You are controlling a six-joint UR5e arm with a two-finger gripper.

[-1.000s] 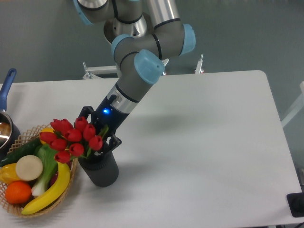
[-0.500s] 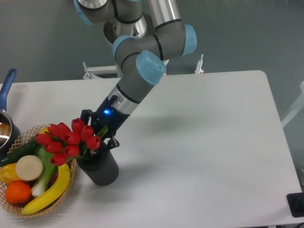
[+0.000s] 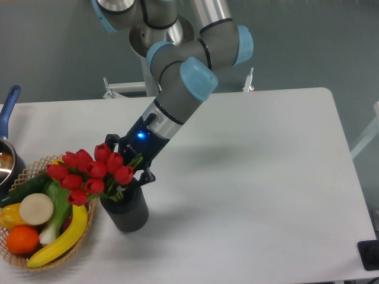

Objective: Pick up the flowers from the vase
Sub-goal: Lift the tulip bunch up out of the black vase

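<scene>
A bunch of red tulips, the flowers (image 3: 89, 171), leans left out of the dark ribbed vase (image 3: 126, 213) near the table's front left. Their green stems still reach down into the vase mouth. My gripper (image 3: 125, 167) comes in at a slant from the upper right and sits right behind the blooms, just above the vase rim. One black finger shows above the bunch and one right of it, shut on the stems. The contact itself is hidden by the blooms.
A wicker basket (image 3: 18, 248) holding a banana, an orange, a cucumber and other produce touches the vase's left side. A blue-handled pot (image 3: 8, 130) sits at the far left edge. White tabletop (image 3: 249, 195) stretches to the right.
The arm's elbow has swung to the right and the gripper shifted slightly right and up. The tulip bunch moved with it, now sitting a little higher over the vase.
</scene>
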